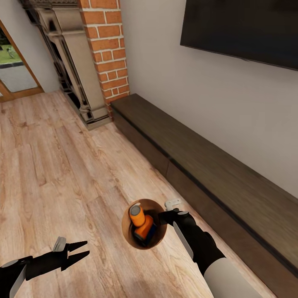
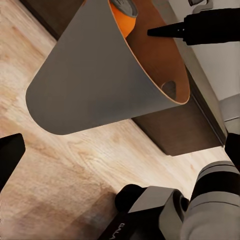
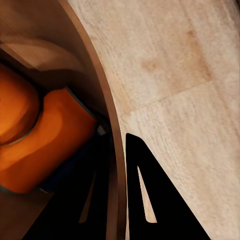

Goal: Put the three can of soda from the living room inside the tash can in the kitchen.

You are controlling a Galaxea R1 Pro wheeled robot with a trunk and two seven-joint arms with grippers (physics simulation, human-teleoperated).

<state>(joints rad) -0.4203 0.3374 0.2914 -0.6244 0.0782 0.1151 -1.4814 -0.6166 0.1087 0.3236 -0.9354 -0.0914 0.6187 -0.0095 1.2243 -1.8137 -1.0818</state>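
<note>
In the head view the tash can (image 1: pixel 123 227) hangs tilted above the wood floor, its brown inside facing up. Two orange cans of soda lie in it, one with its grey top showing (image 1: pixel 138 214), the other lower (image 1: pixel 145 231). My right gripper (image 1: pixel 164 217) is shut on the bin's rim. The right wrist view shows its fingers (image 3: pixel 150 197) straddling the bin wall (image 3: pixel 107 112), with the cans (image 3: pixel 55 145) inside. My left gripper (image 1: pixel 78 250) stands open and empty at lower left, apart from the bin. Its wrist view shows the bin's pale grey outside (image 2: pixel 100 75) and a can (image 2: pixel 122 19).
A long low dark-brown cabinet (image 1: pixel 207 165) runs along the wall on the right, under a black television (image 1: pixel 244 29). A red brick fireplace (image 1: pixel 105 49) stands at the back. Light wood floor (image 1: pixel 54 165) stretches to the left, toward a glazed door (image 1: pixel 12 66).
</note>
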